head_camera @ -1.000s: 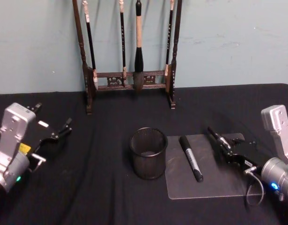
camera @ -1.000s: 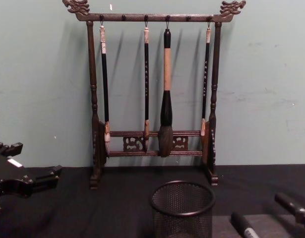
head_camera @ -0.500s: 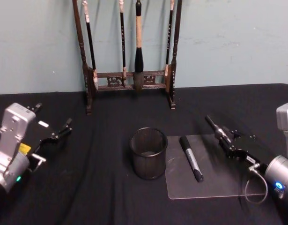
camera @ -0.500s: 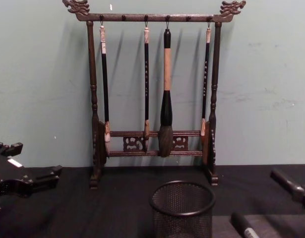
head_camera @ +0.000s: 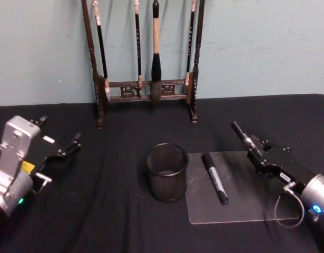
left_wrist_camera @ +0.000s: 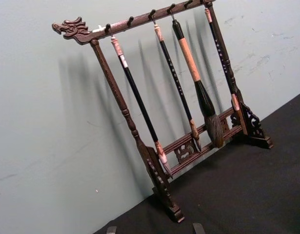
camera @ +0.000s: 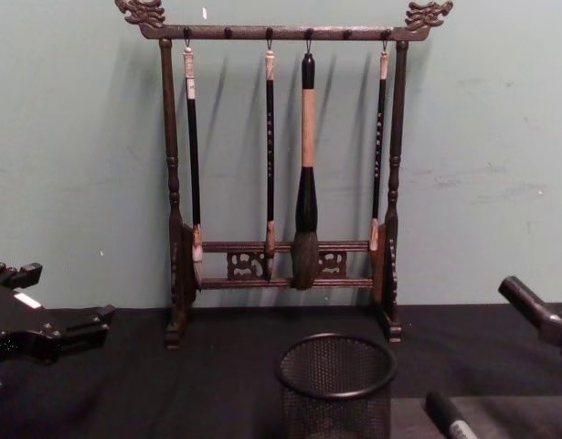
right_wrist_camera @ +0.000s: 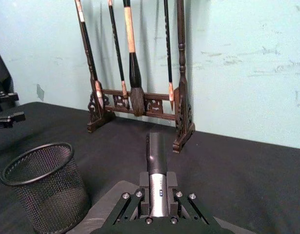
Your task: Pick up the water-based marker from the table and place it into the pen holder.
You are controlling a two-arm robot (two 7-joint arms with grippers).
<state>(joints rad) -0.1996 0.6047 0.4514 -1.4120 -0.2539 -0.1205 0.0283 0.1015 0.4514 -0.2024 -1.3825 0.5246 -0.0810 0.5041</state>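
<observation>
Marker (head_camera: 215, 177) lay flat on a clear mat (head_camera: 246, 205), centre-right of the head view. Its black cap pointed toward the top of the frame and the barrel ran down and slightly right. Not gripped, nothing touching it.

Pen holder (head_camera: 167, 171) stood upright just left of the mat, mouth open to the top, and I saw nothing in it. It was near the marker but not touching. My read: they were laid out that way so the transfer is a short hop leftward.

Right gripper (head_camera: 238, 130) sat at the right of the head view, above the mat's right edge. It was raised off the surface (head_camera: 109, 211) and aimed toward the upper left. Jaws looked closed on a second marker, showing as one dark stub in the right wrist view. It was to the right of the marker on the mat and apart from it, not over it. It's the nearer arm, and it's the one that made the pick.

Left gripper (head_camera: 60, 130) was parked at the lower left, jaws apart, holding nothing, well clear of the holder.

Brush rack (head_camera: 146, 89) stood at the back against the wall, out of the working path.

Judgement: the pick was already made. The next move needs the jaws kept shut while the held marker is carried to the pen holder. The other marker is round on a slick mat, so it could roll if nudged off-centre.
</observation>
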